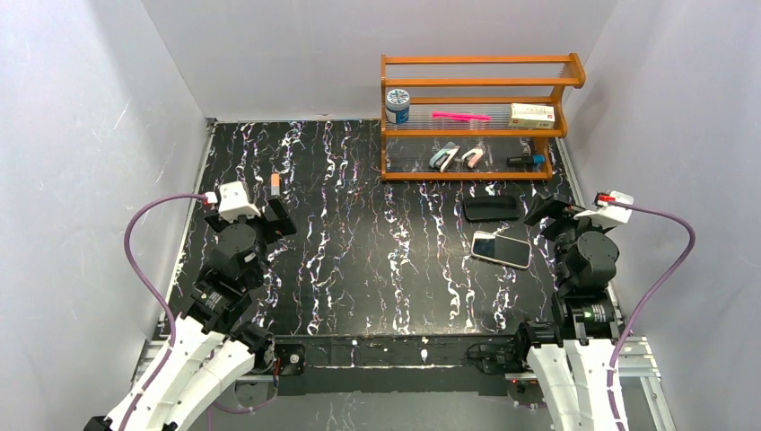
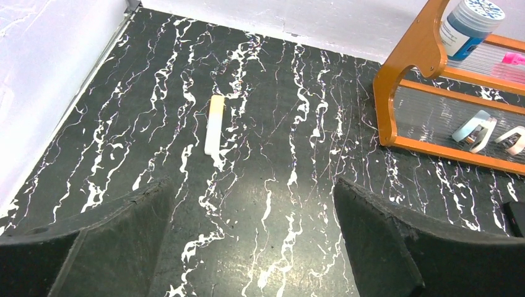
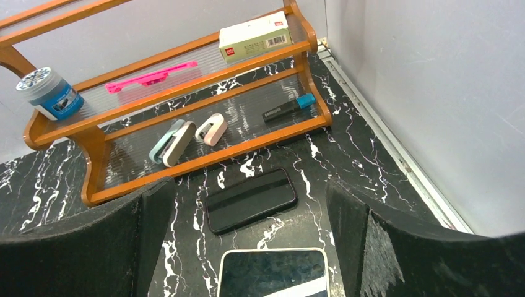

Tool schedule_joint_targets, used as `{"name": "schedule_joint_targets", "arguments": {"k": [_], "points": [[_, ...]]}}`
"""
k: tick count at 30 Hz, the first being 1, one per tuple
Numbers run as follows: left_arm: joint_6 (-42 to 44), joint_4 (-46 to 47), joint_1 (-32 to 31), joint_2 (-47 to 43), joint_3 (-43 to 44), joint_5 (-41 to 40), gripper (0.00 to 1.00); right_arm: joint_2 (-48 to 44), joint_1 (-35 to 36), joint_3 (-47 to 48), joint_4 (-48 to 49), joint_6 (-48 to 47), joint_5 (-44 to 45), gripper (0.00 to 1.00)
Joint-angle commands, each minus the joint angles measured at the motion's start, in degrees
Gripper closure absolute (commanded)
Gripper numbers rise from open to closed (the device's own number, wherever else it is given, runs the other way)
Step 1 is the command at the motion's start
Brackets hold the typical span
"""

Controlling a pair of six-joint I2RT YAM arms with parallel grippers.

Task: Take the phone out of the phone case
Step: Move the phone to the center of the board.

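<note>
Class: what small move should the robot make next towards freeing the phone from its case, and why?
Probably lower the right gripper, open, towards the white-rimmed phone lying screen up close by it. The left gripper, also open, is far off on the other side. Whether the black slab beyond is a case cannot be told.

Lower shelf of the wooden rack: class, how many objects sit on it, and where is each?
3. A teal stapler lies at the left, a pink-and-white stapler sits right beside it, and a black marker with a blue cap lies toward the right end. None appears hidden.
</note>
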Motion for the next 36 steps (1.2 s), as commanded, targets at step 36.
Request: {"name": "schedule_joint_targets", "arguments": {"k": [36], "points": [[-4.0, 2.1, -0.4, -5.0, -2.7, -0.4, 0.02, 68.8, 2.1, 27.1, -20.5, 37.9, 11.9, 0.01]]}}
